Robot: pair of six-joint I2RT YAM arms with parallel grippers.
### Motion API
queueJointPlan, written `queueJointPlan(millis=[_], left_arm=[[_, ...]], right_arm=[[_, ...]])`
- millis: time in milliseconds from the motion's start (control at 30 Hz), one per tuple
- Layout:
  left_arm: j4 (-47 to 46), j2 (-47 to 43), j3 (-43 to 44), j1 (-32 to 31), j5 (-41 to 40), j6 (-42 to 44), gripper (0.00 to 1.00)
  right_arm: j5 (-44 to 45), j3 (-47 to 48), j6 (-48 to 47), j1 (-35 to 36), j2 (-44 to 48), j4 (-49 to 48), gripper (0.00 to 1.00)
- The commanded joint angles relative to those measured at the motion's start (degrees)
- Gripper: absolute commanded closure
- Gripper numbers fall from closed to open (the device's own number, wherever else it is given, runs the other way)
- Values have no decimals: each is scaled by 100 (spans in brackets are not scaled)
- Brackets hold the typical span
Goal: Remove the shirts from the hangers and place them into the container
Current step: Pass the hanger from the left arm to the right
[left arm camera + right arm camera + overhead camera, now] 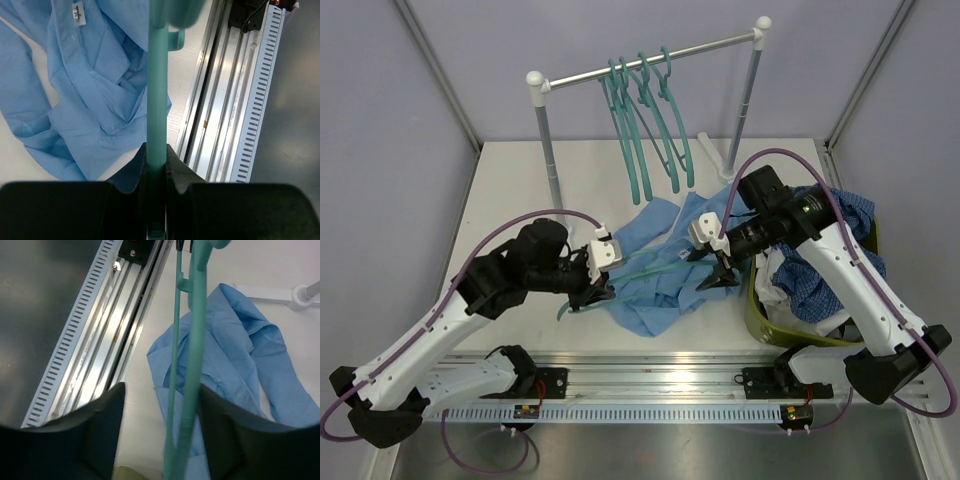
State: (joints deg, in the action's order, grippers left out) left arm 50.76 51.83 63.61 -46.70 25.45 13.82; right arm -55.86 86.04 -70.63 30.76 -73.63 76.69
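Left gripper [156, 157] clamps a thin teal-green plastic hanger [157, 100] beside the olive-green slotted plastic basket [760, 318], where the plain light blue shirt [655, 225] lies crumpled; right gripper [160, 405], jaws apart, straddles the same hanger

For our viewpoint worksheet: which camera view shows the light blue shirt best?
Top external: nearly the whole light blue shirt lies crumpled on the table. Left wrist shows a large part of it, with the labelled collar; right wrist, one part crossed by the hanger.
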Motion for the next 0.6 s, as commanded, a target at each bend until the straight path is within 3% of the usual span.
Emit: queueJointPlan(millis=[0, 100, 133, 200, 333, 433, 500, 533, 567], left_arm=[[-514, 20, 353, -41, -67, 173, 100], [-576, 2, 318, -41, -102, 208, 100], [-585, -7, 292, -41, -111, 200, 100], [-699, -85, 257, -41, -119, 191, 100], [-910, -182, 204, -41, -93, 138, 100], [-1015, -217, 213, -41, -23, 86, 100], [-1068, -218, 195, -41, 47, 50, 100], [-1095, -218, 178, -41, 65, 15, 100], [-1095, -218, 169, -41, 65, 15, 100]], right_arm=[[-58, 97, 84, 44, 15, 690, 47], [101, 10, 111, 44, 146, 593, 77], [101, -26, 111, 44, 181, 576, 81], [84, -166, 111, 44, 217, 567, 82], [-4, -342, 225, 52, 191, 471, 59], [-83, -395, 278, 88, 156, 426, 54], [-92, -395, 287, 131, 94, 426, 56], [-118, -395, 287, 149, 77, 435, 62], [-127, -360, 287, 149, 76, 452, 75]])
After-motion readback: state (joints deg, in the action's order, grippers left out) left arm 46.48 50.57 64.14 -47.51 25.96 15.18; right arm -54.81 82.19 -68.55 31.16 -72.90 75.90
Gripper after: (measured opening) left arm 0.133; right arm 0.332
